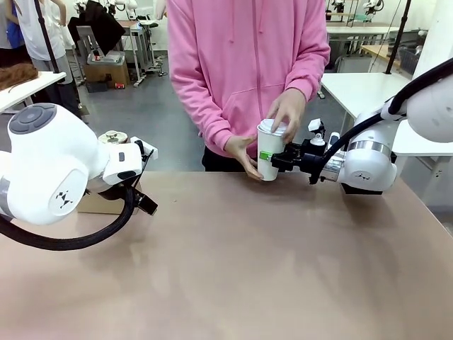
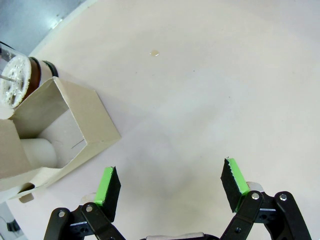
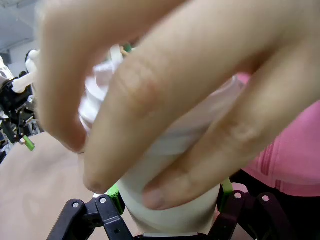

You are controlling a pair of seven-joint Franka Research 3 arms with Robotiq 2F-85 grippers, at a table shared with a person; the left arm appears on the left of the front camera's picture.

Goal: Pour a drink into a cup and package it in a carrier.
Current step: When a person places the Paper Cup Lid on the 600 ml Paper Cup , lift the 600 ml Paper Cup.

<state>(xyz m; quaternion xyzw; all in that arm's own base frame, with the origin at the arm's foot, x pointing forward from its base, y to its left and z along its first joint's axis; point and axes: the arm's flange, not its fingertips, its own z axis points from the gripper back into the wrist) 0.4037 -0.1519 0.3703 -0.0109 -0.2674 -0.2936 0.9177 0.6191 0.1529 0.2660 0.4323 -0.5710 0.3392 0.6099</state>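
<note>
At the far table edge my right gripper (image 1: 278,157) is shut on the lower half of the white lidded cup (image 1: 268,150). A person in a pink hoodie has one hand (image 1: 288,111) pressing on the lid and the other (image 1: 243,152) cupped behind the cup. In the right wrist view those fingers (image 3: 165,100) cover most of the cup (image 3: 172,216). My left gripper (image 2: 171,182) hangs open over bare table, just right of the brown cardboard carrier (image 2: 90,117). The press pot with the dark drink (image 2: 36,75) stands behind the carrier.
My bulky left arm (image 1: 53,166) hides most of the carrier (image 1: 95,205) and the press pot's body on the table's left. A small droplet (image 2: 154,52) lies on the tabletop. Something white and round (image 2: 39,151) sits inside the carrier.
</note>
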